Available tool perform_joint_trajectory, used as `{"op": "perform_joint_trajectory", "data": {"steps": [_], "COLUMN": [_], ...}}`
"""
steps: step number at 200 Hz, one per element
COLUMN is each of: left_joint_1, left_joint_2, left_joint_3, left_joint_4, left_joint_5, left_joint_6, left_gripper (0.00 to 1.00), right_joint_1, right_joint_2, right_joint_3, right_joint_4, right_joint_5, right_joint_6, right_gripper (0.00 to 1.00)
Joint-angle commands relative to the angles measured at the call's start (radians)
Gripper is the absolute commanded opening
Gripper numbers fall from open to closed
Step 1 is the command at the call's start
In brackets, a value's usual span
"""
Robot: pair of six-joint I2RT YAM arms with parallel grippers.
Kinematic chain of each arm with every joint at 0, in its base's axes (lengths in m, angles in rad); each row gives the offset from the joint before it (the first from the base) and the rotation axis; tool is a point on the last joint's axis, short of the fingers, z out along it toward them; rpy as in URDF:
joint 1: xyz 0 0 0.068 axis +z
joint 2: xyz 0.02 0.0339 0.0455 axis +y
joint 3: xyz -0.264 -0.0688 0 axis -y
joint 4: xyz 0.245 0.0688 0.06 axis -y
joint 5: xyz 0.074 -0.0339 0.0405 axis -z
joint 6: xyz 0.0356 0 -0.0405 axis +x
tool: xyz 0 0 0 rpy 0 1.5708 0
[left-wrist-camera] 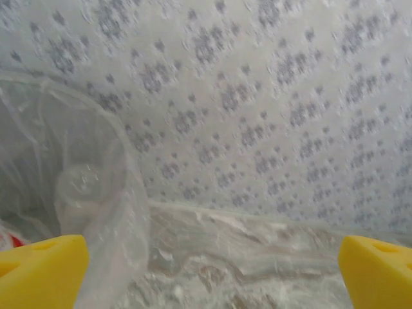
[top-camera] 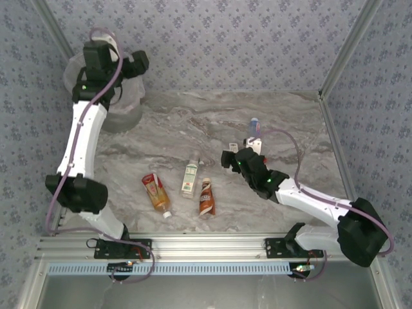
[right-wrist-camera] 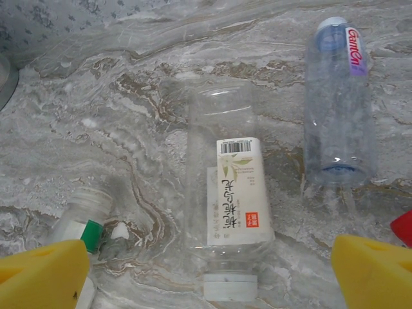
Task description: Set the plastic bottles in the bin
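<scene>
Flower-patterned wallpaper all around, a marbled grey table underneath, and we start at the far left, where the bin stands in the back corner with its crinkly clear liner. The left arm reaches up over it, and the left gripper hangs at the rim. On its wrist camera the left gripper is spread wide, yellow fingertips at either edge of the picture and nothing between them, with the bin bulging in at the left edge. Moving right, three bottles lie on the table near the front edge. There's an amber bottle with a red label, beside it a clear green-labelled bottle, and next along a brown-and-white bottle. All three are well apart from the bin. Further right, the right gripper hovers low over the marble, with a blue-capped bottle just behind it. From its wrist, the right gripper is released too, fingers far apart. A clear white-labelled bottle lies flat, its cap end between them and untouched. A blue-tinted bottle lies to the right, and a green-banded bottle sits by the left finger.
</scene>
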Motion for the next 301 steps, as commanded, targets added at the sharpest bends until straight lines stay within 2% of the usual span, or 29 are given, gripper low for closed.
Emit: {"op": "perform_joint_trajectory", "data": {"steps": [1,33,62,82,102,143,177,212,270,301], "left_joint_1": [-0.054,-0.168,-0.226,-0.274,-0.283,-0.284,-0.284,-0.286,-0.317,-0.348], "left_joint_2": [-0.089,-0.195,-0.246,-0.305,-0.355,-0.416,-0.44,-0.483,-0.534,-0.519], "left_joint_3": [-0.135,-0.293,-0.39,-0.494,-0.597,-0.717,-0.797,-0.914,-1.114,-1.186], "left_joint_4": [0.059,0.013,-0.092,-0.125,-0.131,-0.245,-0.338,-0.397,-0.309,-0.256], "left_joint_5": [-0.09,-0.214,-0.239,-0.297,-0.313,-0.332,-0.296,-0.157,0.002,-0.013], "left_joint_6": [-0.023,-0.049,-0.124,-0.176,-0.229,-0.327,-0.38,-0.422,-0.567,-0.599], "left_gripper": [0.99,0.99,0.99,0.99,0.99,0.99,0.99,0.99,0.99,0.99], "right_joint_1": [-0.016,-0.028,-0.031,-0.032,-0.034,-0.039,-0.04,-0.04,-0.039,-0.036], "right_joint_2": [-0.035,-0.04,-0.064,-0.074,-0.07,-0.062,-0.045,-0.03,0.001,0.021], "right_joint_3": [-0.017,-0.017,-0.064,-0.08,-0.082,-0.084,-0.079,-0.068,-0.06,-0.056], "right_joint_4": [0.044,0.037,0.082,0.105,0.109,0.118,0.129,0.098,0.089,0.139], "right_joint_5": [0.03,0.04,0.079,0.087,0.094,0.103,0.099,0.103,0.069,0.012], "right_joint_6": [0.022,0.032,0.08,0.074,0.06,0.059,0.063,0.083,0.094,0.05], "right_gripper": [0.99,0.99,0.99,0.99,0.99,0.99,0.99,0.99,0.99,0.99]}}
